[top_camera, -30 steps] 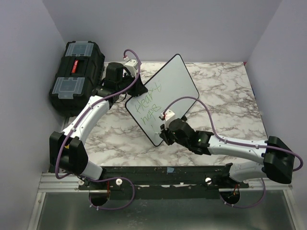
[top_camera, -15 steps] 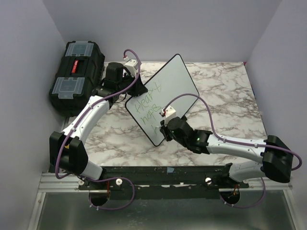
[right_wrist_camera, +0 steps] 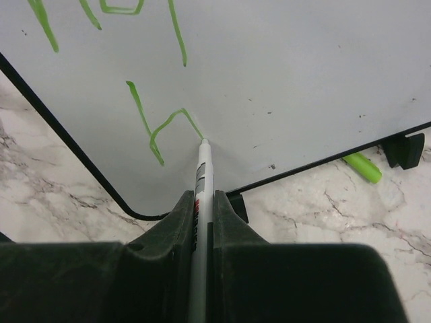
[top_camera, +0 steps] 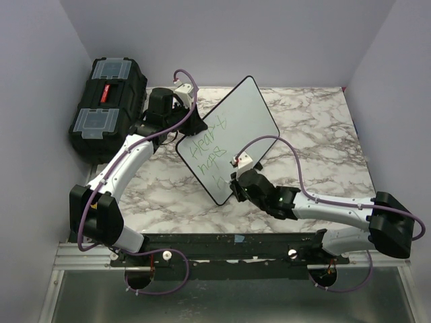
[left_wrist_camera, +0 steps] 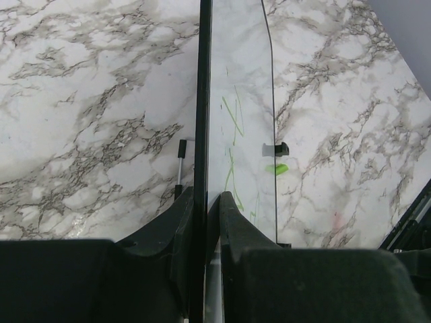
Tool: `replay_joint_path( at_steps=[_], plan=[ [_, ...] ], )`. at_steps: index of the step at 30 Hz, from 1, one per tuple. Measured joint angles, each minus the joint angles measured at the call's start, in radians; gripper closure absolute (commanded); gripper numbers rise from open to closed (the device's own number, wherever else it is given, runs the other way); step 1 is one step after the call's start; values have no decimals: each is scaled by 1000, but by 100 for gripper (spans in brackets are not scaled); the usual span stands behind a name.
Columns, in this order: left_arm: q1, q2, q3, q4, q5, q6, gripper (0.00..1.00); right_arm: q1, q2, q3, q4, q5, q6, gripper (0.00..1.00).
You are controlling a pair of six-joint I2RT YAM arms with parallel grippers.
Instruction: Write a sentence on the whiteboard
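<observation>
The whiteboard [top_camera: 246,114] stands tilted on the marble table. My left gripper [top_camera: 188,129] is shut on its left edge, and in the left wrist view the fingers [left_wrist_camera: 205,196] clamp the thin black edge [left_wrist_camera: 202,101]. The sentence [top_camera: 207,145] is green handwriting in two lines, with a third line begun near the bottom corner. My right gripper [top_camera: 236,183] is shut on a white marker [right_wrist_camera: 202,168]. The marker's tip touches the board at the end of a green "h" stroke [right_wrist_camera: 158,128].
A black toolbox [top_camera: 108,101] sits at the far left beside the left arm. A green marker cap [right_wrist_camera: 362,167] lies on the table just off the board's lower edge, beside a black board foot [right_wrist_camera: 404,149]. Purple walls close in both sides.
My right gripper moved up the board and back down with the marker, growing a single green stroke on the third line into an "h". The left gripper and the board stayed still.
</observation>
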Motion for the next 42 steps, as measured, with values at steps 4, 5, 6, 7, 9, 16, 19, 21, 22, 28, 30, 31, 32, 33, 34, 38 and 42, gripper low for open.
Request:
replay_joint_path(
  at_steps=[4,5,6,7,9,16,19,21,22,28,30,31,32,33,34,38,42],
  plan=[
    [0,-1,-2,3,3,-1,100,0,-7,-13,0,0,15,99],
    [0,-1,-2,4,3,0,100,0,-8,-13,0,0,18,99],
    [0,-1,-2,4,3,-1,100,0,-9,-13,0,0,19,99],
    [0,-1,-2,4,3,-1,100,0,-10,-13,-1,0,21,99],
    [0,-3,-3,4,3,-1,100,0,-14,-13,-2,0,22,99],
    [-2,-10,-10,6,3,-5,100,-22,-104,-45,39,-13,46,99],
    [-2,-12,-11,6,3,-5,100,-49,-127,-47,73,-29,55,99],
    [-2,-12,-11,6,3,-5,100,-63,-124,-47,85,-40,62,99],
    [-2,-12,-11,6,3,-5,100,-71,-122,-47,88,-45,66,99],
    [-2,-12,-11,7,3,-6,100,-109,-87,-47,117,-84,81,99],
    [-2,-12,-11,6,3,-6,100,-119,-72,-47,122,-92,84,99],
    [-2,-12,-11,7,3,-6,100,-122,-66,-47,125,-96,85,99],
    [-2,-12,-11,7,3,-6,100,-127,-60,-47,126,-100,88,99],
    [-2,-13,-11,6,3,-6,100,-129,-56,-47,128,-101,89,99],
    [-2,-13,-11,6,3,-6,100,-134,-51,-47,129,-104,90,99],
    [-2,-13,-13,8,3,-6,100,-140,-44,-46,131,-111,95,99],
    [-2,-13,-13,9,3,-6,100,-142,-41,-46,137,-137,91,99]
  ],
)
